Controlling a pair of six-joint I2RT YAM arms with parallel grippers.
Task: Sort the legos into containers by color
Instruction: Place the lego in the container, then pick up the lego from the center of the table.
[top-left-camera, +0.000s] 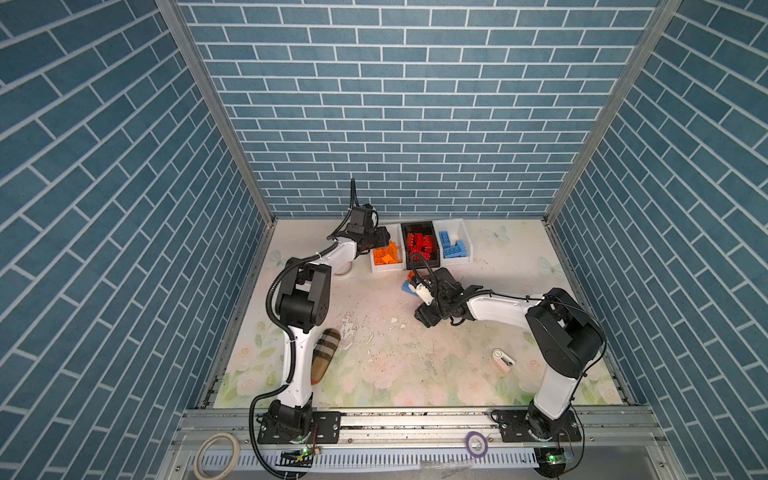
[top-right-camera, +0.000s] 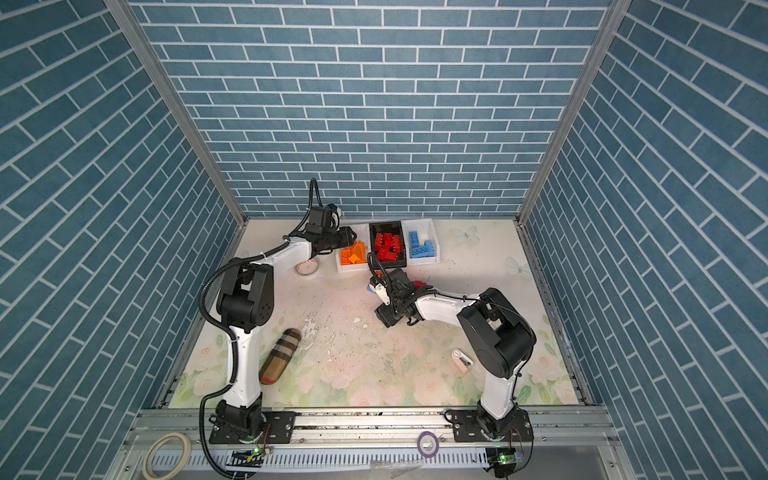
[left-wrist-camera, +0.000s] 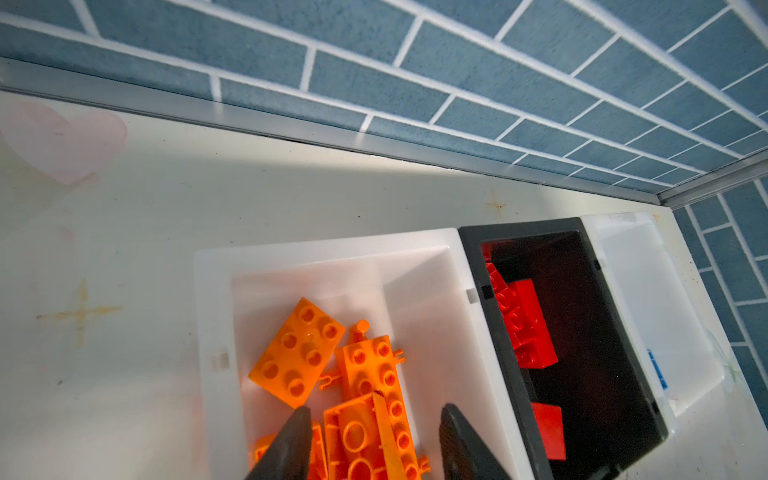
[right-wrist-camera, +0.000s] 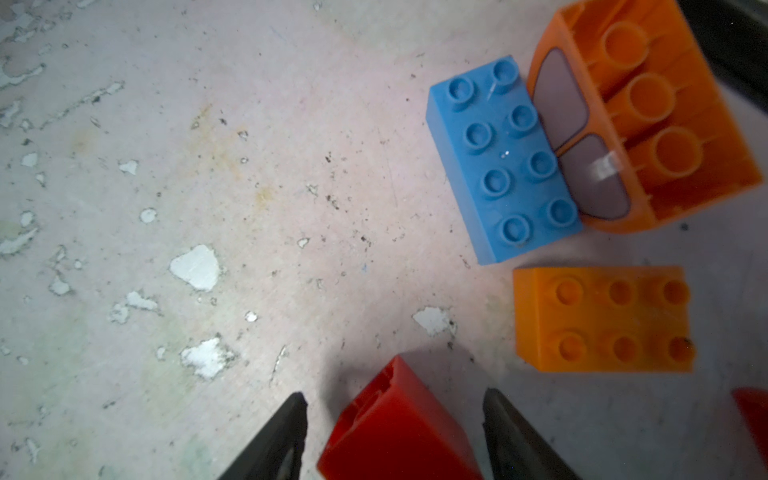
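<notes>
Containers (top-left-camera: 417, 224) are sitting side by side by the far wall (top-left-camera: 395, 124), holding orange, red and blue legos (top-left-camera: 422, 245). Left gripper (left-wrist-camera: 375, 409) is hanging open, empty, over the orange legos (left-wrist-camera: 297, 351). Right gripper (right-wrist-camera: 395, 392) is straddling, jaws apart and not touching, a loose red brick (right-wrist-camera: 399, 432) on the table (right-wrist-camera: 249, 166).

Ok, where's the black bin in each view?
Top views: in both top views the black bin sits at the back, middle of three.
Left wrist: black bin beside the white bin of orange bricks.
Right wrist: not clearly in it.
Landmark: red bricks inside it.
</notes>
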